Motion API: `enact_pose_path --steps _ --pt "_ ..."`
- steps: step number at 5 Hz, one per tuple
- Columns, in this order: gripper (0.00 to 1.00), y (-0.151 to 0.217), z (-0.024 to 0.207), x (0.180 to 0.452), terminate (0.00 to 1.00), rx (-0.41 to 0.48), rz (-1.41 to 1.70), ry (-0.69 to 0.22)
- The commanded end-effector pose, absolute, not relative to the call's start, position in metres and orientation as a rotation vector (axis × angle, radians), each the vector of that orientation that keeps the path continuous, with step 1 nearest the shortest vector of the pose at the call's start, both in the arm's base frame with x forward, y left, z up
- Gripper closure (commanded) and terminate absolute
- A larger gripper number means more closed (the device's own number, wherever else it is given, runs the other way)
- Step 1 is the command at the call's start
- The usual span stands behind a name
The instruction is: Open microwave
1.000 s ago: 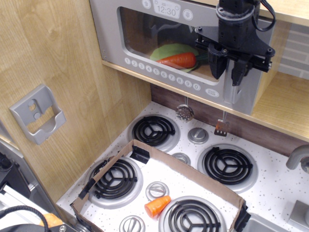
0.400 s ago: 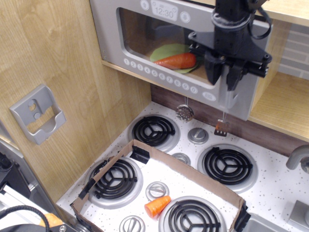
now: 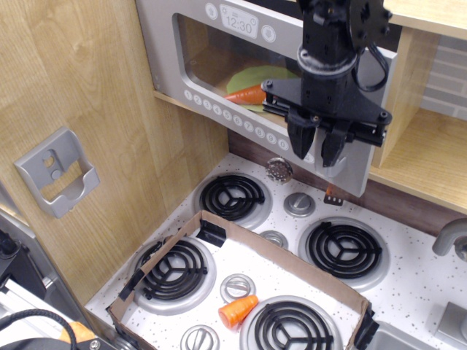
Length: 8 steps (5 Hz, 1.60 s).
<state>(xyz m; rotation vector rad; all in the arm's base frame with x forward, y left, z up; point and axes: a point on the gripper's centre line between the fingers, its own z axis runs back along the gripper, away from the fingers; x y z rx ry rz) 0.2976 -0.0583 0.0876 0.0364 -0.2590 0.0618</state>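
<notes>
The grey toy microwave point(image 3: 211, 44) sits on a wooden shelf at the top, with a digital clock point(image 3: 241, 23) and a row of small white buttons point(image 3: 233, 113). Its window door stands swung partly outward at its right side. A carrot point(image 3: 244, 93) on a green plate point(image 3: 255, 76) shows through the window. My black gripper point(image 3: 315, 149) points down in front of the door's right end, its fingers closed around the silver handle point(image 3: 336, 169), of which only the lower tip shows.
Below is a toy stove with four burners; a cardboard frame point(image 3: 292, 262) lies over the front ones, with an orange carrot piece point(image 3: 238, 310) inside it. A strainer point(image 3: 278, 169) and a spatula point(image 3: 332, 195) hang under the shelf. A grey wall bracket point(image 3: 55, 171) is at the left.
My gripper has moved left, down and toward the camera with the handle. The door's right end has swung outward with it, and the carrot is now partly hidden.
</notes>
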Motion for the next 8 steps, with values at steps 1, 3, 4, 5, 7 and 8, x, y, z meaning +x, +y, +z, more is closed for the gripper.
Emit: enact_pose_path --steps 1,3,4,5,7,8 --pt "0.00 -0.084 0.107 0.287 0.00 -0.002 0.155 -0.237" --pt "0.00 -0.155 0.082 0.249 0.00 -0.144 0.105 -0.301" --pt "0.00 -0.180 0.076 0.258 0.00 -0.188 -0.081 -0.360" --pt "0.00 -0.190 0.076 0.279 0.00 -0.195 -0.280 -0.383" --pt "0.00 -0.194 0.083 0.316 0.00 -0.157 -0.652 -0.421" --pt "0.00 -0.180 0.087 0.337 0.00 -0.102 -0.793 -0.437"
